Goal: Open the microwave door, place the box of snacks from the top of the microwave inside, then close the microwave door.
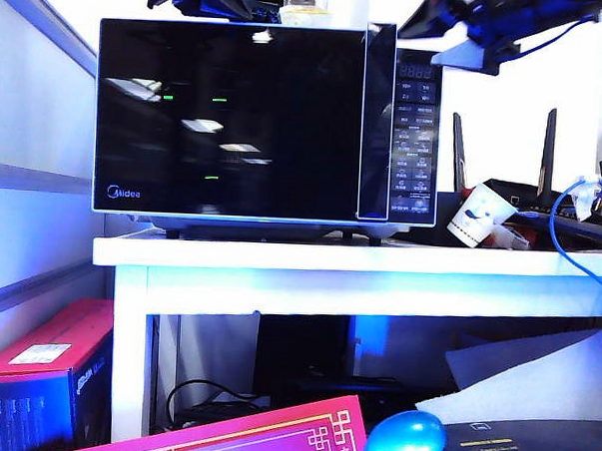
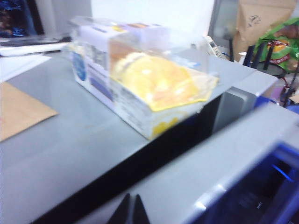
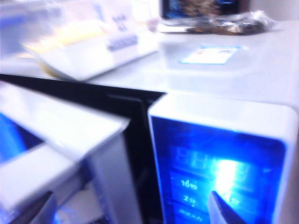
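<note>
The microwave (image 1: 268, 122) filled most of my exterior view on the white table (image 1: 330, 259), and its glossy microwave door (image 1: 231, 118) looked slightly open from the front, and in both wrist views it seemed to stand slightly ajar; the blur kept me from being sure. The box of snacks (image 2: 140, 77) sat on the microwave's top near the front edge, untouched. My right gripper (image 3: 131, 207) hung just above the top right corner, by the lit display (image 3: 210, 163), its fingers spread wide with nothing between them. My left gripper (image 2: 132, 210) hovered over the top left, fingertips pressed together and empty. My worry was the right fingers: so near the button panel (image 1: 415, 141), they could slide off the handle strip and press a key, or nudge the box off the edge.
</note>
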`<state>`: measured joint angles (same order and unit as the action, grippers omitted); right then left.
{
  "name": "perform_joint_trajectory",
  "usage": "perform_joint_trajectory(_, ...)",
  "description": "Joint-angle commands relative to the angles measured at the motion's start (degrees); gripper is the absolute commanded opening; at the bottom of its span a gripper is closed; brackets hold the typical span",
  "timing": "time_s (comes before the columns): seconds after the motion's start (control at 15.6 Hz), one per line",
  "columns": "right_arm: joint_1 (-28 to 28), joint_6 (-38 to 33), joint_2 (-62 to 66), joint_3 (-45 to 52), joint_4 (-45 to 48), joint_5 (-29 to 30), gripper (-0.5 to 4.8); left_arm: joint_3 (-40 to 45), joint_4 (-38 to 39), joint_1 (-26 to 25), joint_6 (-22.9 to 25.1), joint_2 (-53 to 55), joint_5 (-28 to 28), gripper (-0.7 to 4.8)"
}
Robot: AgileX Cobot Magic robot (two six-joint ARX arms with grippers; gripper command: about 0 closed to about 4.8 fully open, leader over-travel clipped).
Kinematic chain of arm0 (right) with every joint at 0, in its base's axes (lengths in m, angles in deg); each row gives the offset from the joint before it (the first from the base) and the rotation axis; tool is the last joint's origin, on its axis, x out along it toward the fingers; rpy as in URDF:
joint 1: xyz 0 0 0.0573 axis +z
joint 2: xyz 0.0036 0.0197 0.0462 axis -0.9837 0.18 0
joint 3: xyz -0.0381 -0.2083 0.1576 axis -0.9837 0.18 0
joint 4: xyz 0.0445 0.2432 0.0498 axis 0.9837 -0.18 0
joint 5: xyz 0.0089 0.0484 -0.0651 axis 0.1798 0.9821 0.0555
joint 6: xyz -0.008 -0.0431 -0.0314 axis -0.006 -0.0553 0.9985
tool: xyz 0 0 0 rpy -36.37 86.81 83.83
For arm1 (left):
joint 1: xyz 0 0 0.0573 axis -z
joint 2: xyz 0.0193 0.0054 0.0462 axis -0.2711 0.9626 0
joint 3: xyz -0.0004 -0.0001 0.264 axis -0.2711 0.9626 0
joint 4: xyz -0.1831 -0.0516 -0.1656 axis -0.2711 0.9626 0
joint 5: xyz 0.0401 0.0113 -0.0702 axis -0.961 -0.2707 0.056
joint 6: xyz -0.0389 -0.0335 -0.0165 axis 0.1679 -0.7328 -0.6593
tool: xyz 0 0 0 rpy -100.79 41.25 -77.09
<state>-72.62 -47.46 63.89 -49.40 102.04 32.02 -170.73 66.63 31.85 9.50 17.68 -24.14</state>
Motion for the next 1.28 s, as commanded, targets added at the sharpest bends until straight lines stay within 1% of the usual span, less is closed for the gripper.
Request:
perform_joint_trajectory(0.06,0.9,1.4,0.2,-0.2,-0.3,-2.3,4.22,-0.9,-0.6,0.1,-0.2,-0.8,0.3,-0.06)
perform_joint_trajectory(0.19,0.9,1.4,0.2,-0.2,-0.8,-2.1,4.22,-1.8,-0.8,0.1,-0.2,-2.3,0.3,-0.06)
perform_joint_trajectory(0.32,0.9,1.4,0.2,-0.2,-1.1,1.0,4.21,-3.0,-1.1,0.1,-0.2,-4.2,0.3,-0.06)
perform_joint_trajectory(0.38,0.9,1.4,0.1,-0.2,-1.1,4.5,4.21,-4.2,-1.0,0.1,-0.4,-5.4,0.2,-0.06)
perform_joint_trajectory(0.64,0.5,1.4,-2.3,-0.2,-2.2,13.3,4.22,-5.4,0.2,0.1,-0.4,-6.0,0.2,-0.06)
perform_joint_trajectory(0.7,0.3,1.4,-2.9,-0.2,-2.9,14.3,4.21,-5.4,0.7,0.1,-0.4,-6.0,0.2,-0.06)
perform_joint_trajectory(0.83,-0.7,1.4,-4.7,-0.2,-5.4,20.3,4.21,-5.4,1.4,0.1,-0.4,-6.0,0.2,-0.06)
perform_joint_trajectory(0.9,-0.8,1.3,-4.8,-0.2,-5.4,22.1,4.22,-5.4,1.4,0.1,-0.4,-6.0,0.1,-0.06)
perform_joint_trajectory(0.96,-0.8,0.6,-4.8,-0.2,-5.6,25.8,4.21,-5.4,1.6,0.1,-0.4,-6.0,0.2,-0.06)
perform_joint_trajectory(1.15,-0.8,-4.3,-4.8,-0.2,-5.9,34.0,4.21,-5.4,1.8,0.1,-0.4,-6.0,0.2,-0.06)
perform_joint_trajectory(1.28,-0.7,-6.5,-4.8,-0.2,-5.9,37.0,4.22,-5.4,2.3,0.1,-0.4,-6.0,0.2,-0.06)
